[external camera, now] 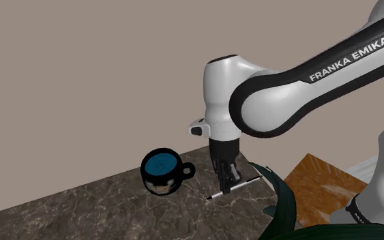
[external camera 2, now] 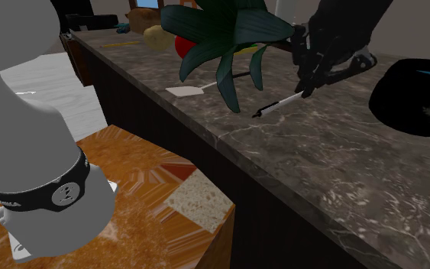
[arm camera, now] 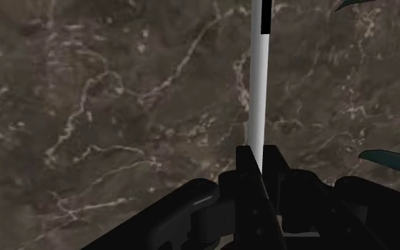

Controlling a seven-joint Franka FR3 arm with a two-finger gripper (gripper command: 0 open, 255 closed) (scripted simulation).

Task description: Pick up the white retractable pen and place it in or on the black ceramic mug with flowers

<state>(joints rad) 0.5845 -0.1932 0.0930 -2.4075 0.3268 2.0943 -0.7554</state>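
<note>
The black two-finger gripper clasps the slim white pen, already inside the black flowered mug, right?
No: the gripper clasps the pen, but the pen is outside the mug, beside it at the dark marbled counter, as the shoulder view shows.

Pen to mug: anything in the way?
Nothing visible. The gripper clasps the pen, and bare counter lies between it and the mug at the shoulder view's left. The plant leaves are on the opposite side.
</note>
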